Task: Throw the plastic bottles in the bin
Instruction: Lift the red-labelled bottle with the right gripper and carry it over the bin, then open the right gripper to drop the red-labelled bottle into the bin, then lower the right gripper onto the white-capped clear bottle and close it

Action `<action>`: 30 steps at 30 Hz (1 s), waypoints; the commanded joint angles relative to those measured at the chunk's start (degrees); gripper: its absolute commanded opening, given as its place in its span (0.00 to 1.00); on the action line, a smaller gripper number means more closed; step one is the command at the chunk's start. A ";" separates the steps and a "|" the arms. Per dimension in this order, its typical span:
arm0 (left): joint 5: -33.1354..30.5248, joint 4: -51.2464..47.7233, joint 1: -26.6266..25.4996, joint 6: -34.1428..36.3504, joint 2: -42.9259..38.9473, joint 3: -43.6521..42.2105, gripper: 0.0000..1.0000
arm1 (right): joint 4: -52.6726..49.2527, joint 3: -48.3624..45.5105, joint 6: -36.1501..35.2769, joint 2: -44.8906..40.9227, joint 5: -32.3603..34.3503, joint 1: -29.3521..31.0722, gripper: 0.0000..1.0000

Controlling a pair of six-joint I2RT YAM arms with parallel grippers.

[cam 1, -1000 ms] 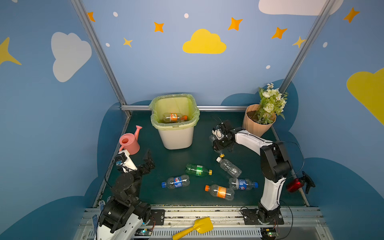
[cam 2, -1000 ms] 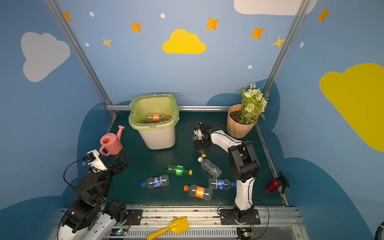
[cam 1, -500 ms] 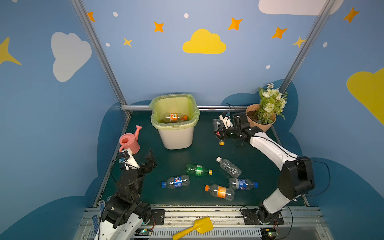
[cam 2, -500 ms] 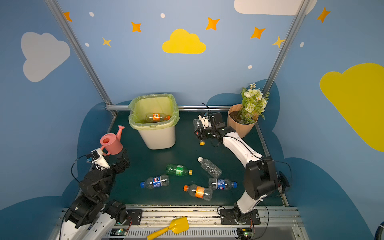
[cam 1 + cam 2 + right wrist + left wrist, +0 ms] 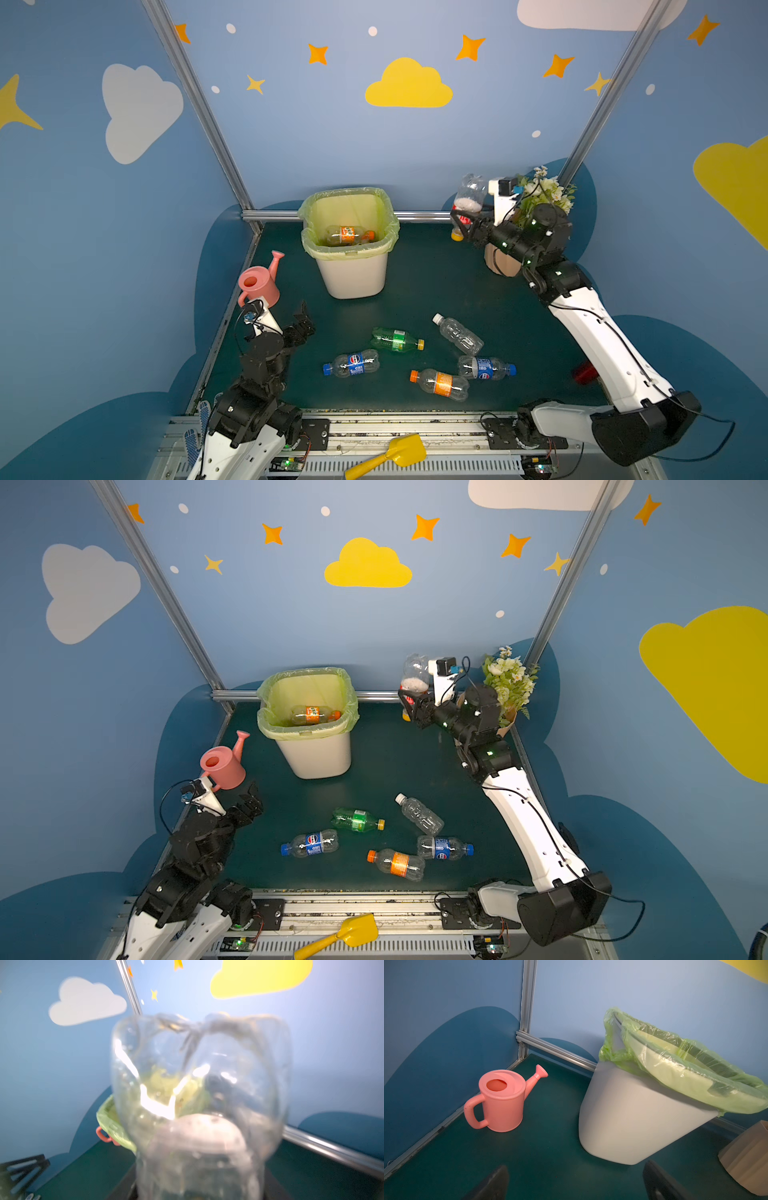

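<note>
My right gripper (image 5: 462,222) is shut on a clear plastic bottle (image 5: 468,195) with a red label, held base up and cap down in the air, to the right of the bin and higher than its rim. In the right wrist view this bottle (image 5: 199,1095) fills the middle of the frame and hides part of the jaws. The white bin (image 5: 353,276) with a yellow-green liner stands at the back and holds one orange-labelled bottle (image 5: 347,235). Several bottles lie on the green floor, among them a green one (image 5: 395,338) and a blue-labelled one (image 5: 353,363). My left gripper (image 5: 305,322) hangs open and empty near the floor, left of the bin (image 5: 623,1122).
A pink watering can (image 5: 259,282) stands left of the bin, just beyond the left gripper. A ribbed flowerpot (image 5: 500,264) with flowers sits at the back right, behind the right arm. A yellow shovel (image 5: 390,455) lies on the front rail.
The right arm has stretched out and raised the bottle from near the floor to above the bin's rim height. The left arm has barely shifted.
</note>
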 commanded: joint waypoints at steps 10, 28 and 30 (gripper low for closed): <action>1.18 -0.02 0.26 -1.93 2.47 -0.64 1.00 | 15.83 18.09 16.31 23.40 -10.01 11.28 0.48; 5.30 3.52 0.22 2.49 8.56 2.67 1.00 | -1.34 10.84 -5.60 7.65 4.14 9.13 0.97; 6.25 3.51 0.13 3.00 9.54 3.31 1.00 | -4.45 4.83 -7.04 3.77 5.91 7.52 0.97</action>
